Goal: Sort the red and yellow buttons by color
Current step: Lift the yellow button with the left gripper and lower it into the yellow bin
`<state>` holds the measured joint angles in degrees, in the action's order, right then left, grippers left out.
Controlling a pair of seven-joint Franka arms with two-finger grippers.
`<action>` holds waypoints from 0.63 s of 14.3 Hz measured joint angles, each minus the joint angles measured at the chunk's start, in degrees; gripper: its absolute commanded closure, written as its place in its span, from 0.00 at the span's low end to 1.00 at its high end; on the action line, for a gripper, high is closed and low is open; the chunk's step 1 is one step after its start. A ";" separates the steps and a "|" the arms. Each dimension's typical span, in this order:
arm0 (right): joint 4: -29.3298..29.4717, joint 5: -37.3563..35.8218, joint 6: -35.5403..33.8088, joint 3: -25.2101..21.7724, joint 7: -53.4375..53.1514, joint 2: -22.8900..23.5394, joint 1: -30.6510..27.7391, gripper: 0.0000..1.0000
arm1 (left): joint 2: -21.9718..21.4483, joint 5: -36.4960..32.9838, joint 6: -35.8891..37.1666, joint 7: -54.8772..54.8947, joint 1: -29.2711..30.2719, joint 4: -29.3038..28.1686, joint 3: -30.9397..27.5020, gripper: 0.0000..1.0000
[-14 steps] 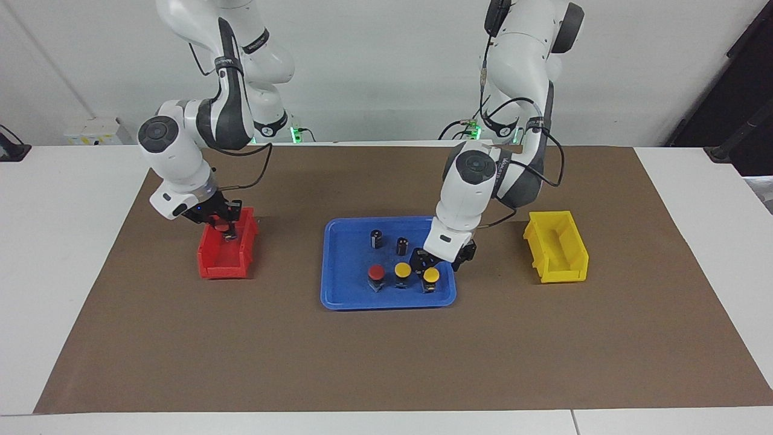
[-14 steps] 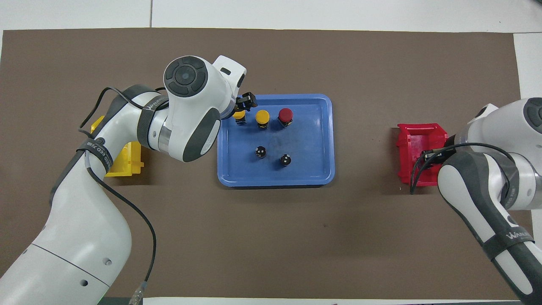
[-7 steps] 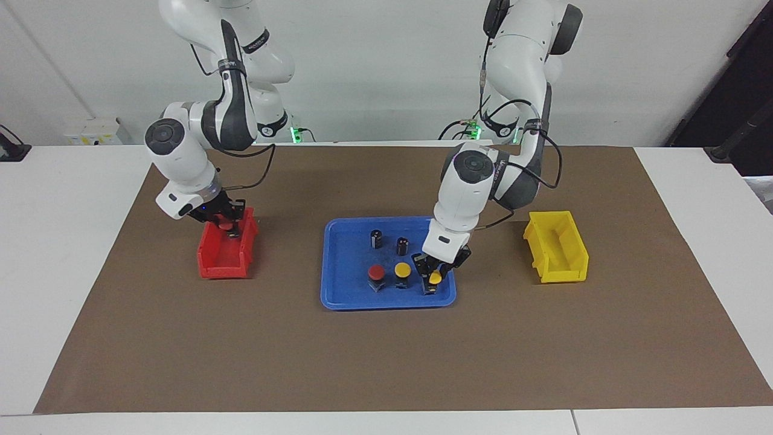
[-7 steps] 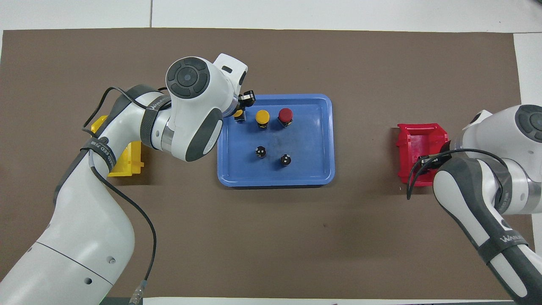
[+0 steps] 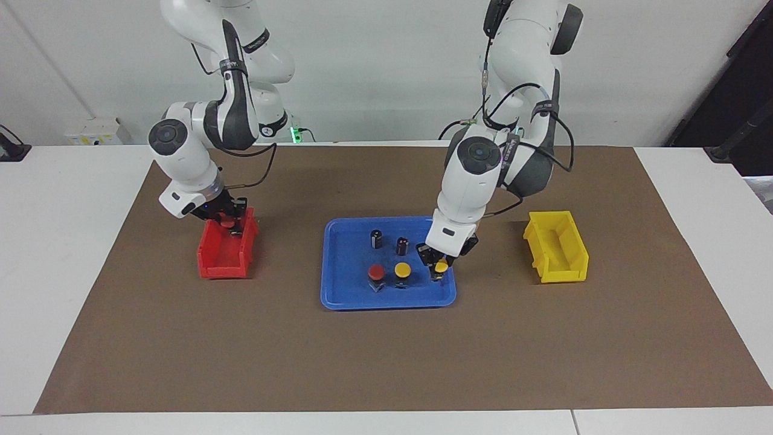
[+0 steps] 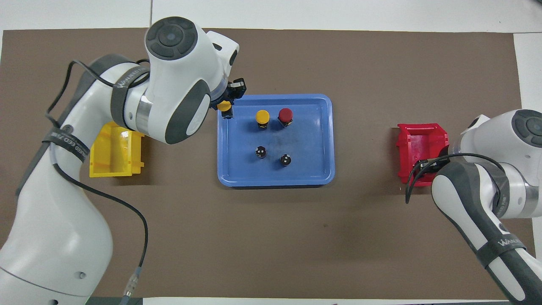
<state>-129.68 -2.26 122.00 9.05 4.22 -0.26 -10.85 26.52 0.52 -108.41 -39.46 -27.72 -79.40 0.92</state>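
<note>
- Standing at the robots' own end, both arm bases rise before a plain white wall; a dark opening shows at the room's edge past the left arm's end.
- Nearest the robots on the blue tray (image 5: 345,289) are two small black cylinders (image 5: 377,238), side by side.
- Farther out on the tray stand a red button (image 5: 376,273) and a yellow button (image 5: 403,270), close together and upright.
- The left gripper (image 5: 440,261) hangs over the tray's edge toward the left arm's end, its fingers closed on a second yellow button (image 5: 442,266), which is lifted just clear of the tray floor.
- The right gripper (image 5: 228,220) is over the red bin (image 5: 224,261), its fingers opening to let a second red button (image 5: 227,223) go into the bin.
- The yellow bin (image 5: 558,248) sits toward the left arm's end of the worktop, well apart from the tray.
- A brown mat (image 5: 386,362) covers most of the white worktop (image 5: 60,254); tray and both bins rest on it, and its stretch farthest from the robots is bare.
</note>
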 measured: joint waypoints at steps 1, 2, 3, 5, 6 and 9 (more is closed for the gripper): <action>0.00 0.00 0.01 0.00 0.00 -0.07 0.00 0.28 | -1.57 -0.22 3.30 4.67 1.62 -0.57 -0.26 0.99; 0.02 0.00 0.02 0.00 0.00 -0.14 0.00 0.28 | -3.68 -0.30 5.48 9.50 3.72 -2.42 -0.50 0.99; 0.11 0.00 0.02 0.01 0.00 -0.21 0.00 0.29 | -6.11 -0.32 6.13 13.67 6.31 -5.14 -0.64 0.99; 0.88 0.00 -0.35 0.01 0.00 -0.25 0.00 0.30 | -11.22 -0.34 6.24 22.03 12.13 -10.60 -0.81 0.99; 1.86 0.00 -1.21 0.01 0.00 -0.24 0.00 0.30 | -13.72 -0.34 6.31 26.27 15.35 -12.89 -0.86 0.99; 7.07 0.00 -6.19 0.06 0.00 0.05 0.02 0.32 | -20.99 -0.32 3.08 33.15 21.56 -21.75 -0.94 0.99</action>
<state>-122.61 -2.25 115.81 9.11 4.22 -0.21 -10.83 5.52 0.20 -105.32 -6.31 -6.16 -101.15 -0.03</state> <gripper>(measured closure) 0.313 0.590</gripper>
